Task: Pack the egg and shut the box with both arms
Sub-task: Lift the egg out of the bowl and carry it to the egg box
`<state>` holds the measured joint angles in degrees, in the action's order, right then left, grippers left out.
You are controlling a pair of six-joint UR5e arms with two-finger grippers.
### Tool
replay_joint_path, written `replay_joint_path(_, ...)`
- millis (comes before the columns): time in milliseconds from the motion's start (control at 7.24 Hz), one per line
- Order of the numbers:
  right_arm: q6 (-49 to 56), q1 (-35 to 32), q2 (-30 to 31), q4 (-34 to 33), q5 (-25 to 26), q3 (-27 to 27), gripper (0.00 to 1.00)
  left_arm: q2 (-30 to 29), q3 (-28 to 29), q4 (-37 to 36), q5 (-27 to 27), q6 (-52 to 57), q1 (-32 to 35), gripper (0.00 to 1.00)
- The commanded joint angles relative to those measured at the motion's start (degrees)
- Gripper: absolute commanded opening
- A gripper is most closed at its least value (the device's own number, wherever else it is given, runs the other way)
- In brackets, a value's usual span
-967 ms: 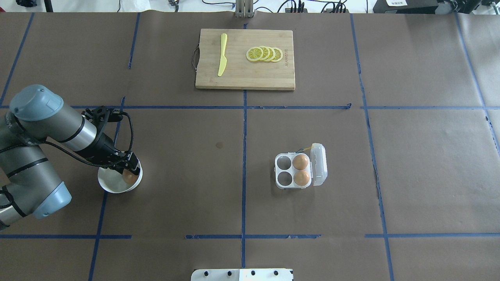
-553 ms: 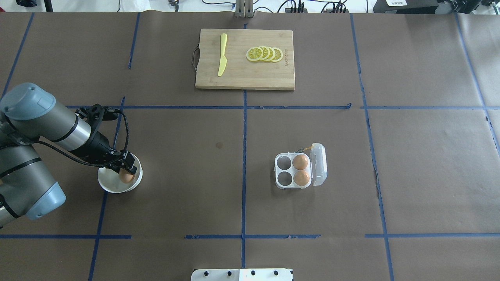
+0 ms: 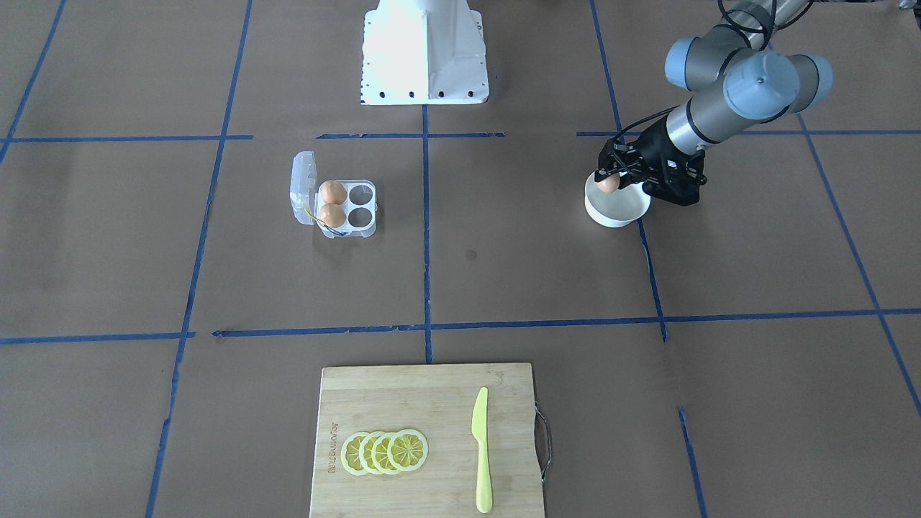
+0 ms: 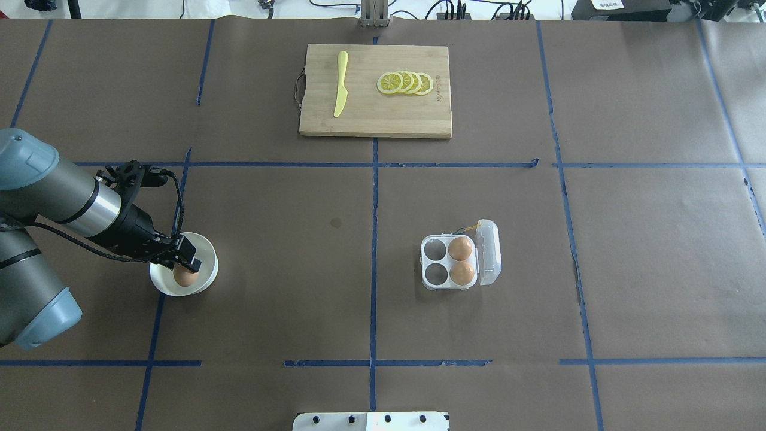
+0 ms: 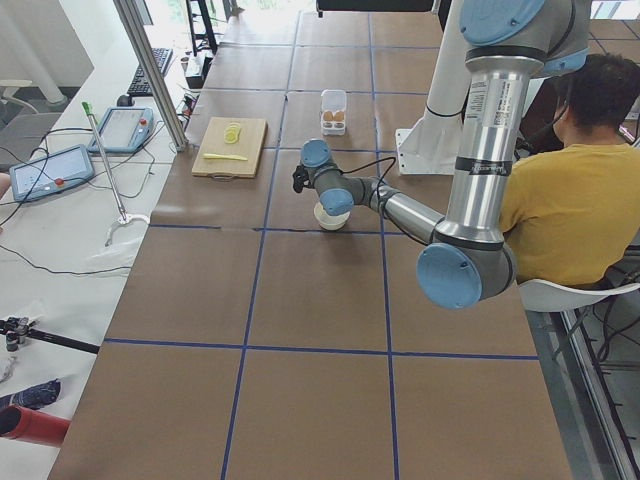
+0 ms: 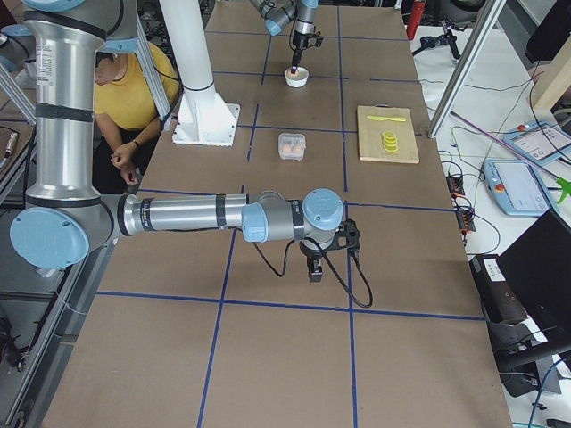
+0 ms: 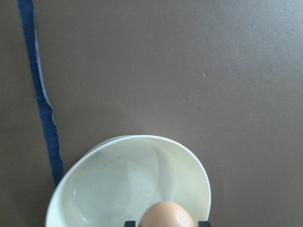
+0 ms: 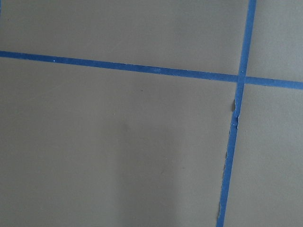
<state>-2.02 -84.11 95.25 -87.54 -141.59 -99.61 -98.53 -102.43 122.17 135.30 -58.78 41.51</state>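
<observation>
Raised since earlier, left gripper holds egg over bowl; board lettering illegible.

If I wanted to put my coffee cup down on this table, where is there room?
The widest bare paper lies right of the box in the overhead view. Another open patch sits between the white bowl and the box, below the cutting board. It is crowded at the bowl, where the left gripper holds the egg.

Silver-grey tubular arms with light-blue joint caps.
</observation>
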Motion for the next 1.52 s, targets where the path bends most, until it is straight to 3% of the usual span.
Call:
replay_joint_path(0,0.0,0.0,-0.2,0.0,0.0,-0.1,1.00,-9.5,1.2,-5.2,-0.1,-1.6,-0.4,0.00)
replay_joint_path(138,0.0,0.0,-0.2,0.0,-0.1,-0.1,1.00,-17.7,3.9,-10.4,-0.6,-2.1,-1.0,0.00)
replay_joint_path(414,0.0,0.0,-0.2,0.0,-0.4,0.1,1.00,-24.2,6.3,-10.8,-5.5,-6.2,-6.8,0.00)
replay_joint_path(691,0.0,0.0,-0.2,0.0,-0.5,0.1,1.00,-33.9,14.1,-10.5,-6.4,-9.1,-9.6,0.00)
replay_joint_path(967,0.0,0.1,-0.2,0.0,-0.5,0.0,1.00,-39.3,20.7,-5.1,-14.9,-12.3,-14.9,0.00)
replay_joint_path(1382,0.0,0.2,-0.2,-0.1,-1.6,0.0,1.00,-43.3,25.4,-2.4,-17.1,-13.3,-16.3,0.00)
